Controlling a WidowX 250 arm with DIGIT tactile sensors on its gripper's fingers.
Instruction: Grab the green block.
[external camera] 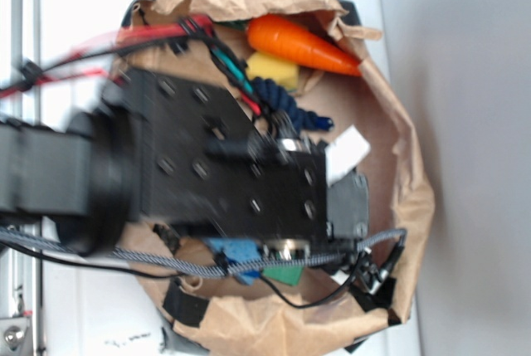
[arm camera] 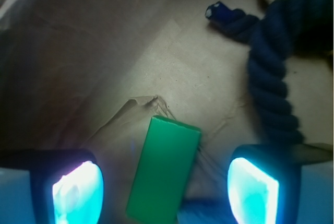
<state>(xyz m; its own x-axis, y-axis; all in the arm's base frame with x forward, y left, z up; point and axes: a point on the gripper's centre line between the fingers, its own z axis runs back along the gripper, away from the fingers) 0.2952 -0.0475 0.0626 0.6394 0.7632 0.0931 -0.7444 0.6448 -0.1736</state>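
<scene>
closing square on the green block

while the jaws stand wide apart with nothing held, best to settle alignment before any squeeze. seen through the wrist view: gripper open, glowing pads low at either side, green block lying flat on the brown paper between them, touching neither. nearer the left pad than the right, and turned at a slant to the line across the jaws, its far end leaning toward the right pad. worth a small shift toward the left pad to centre it, plus a slight wrist roll so the pads meet the long faces flat rather than a corner. probably some descent left too, though height above the paper cannot be told from here. smooth faces, so a firm, even closure low on the sides looks safest against a twist or a slip.

just past the block's far end, a crease in the paper: could snag a pad on the way down. farther out, beyond the right pad, a dark blue rope, well apart from the block; no need to go near it. farther still in the exterior view, a yellow block and an orange carrot, both well clear.
</scene>
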